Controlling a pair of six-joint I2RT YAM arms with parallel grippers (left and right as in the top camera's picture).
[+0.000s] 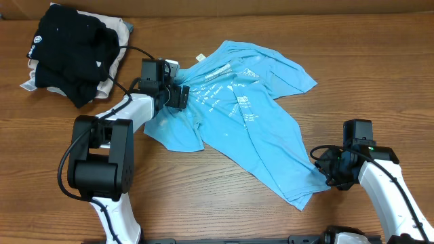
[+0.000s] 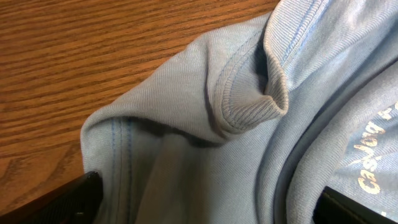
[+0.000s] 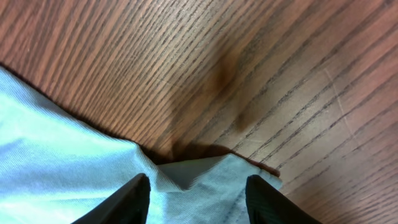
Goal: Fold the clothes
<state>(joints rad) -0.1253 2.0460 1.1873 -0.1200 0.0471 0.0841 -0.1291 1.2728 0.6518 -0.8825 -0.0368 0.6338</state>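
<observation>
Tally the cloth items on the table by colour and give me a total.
light blue T-shirt: 1, spread out in the middle
black garment: 1, bunched up in the corner
cream cloth: 1, lying under the black garment
Total: 3

Overhead, straight down from high on the whole table [image 1: 203, 203]; from the wrists, close and steep, left on the T-shirt [image 1: 251, 129] collar [image 2: 249, 106] mid-left, right on its hem corner [image 3: 205, 174] toward the near right corner, both shared with overhead.
</observation>
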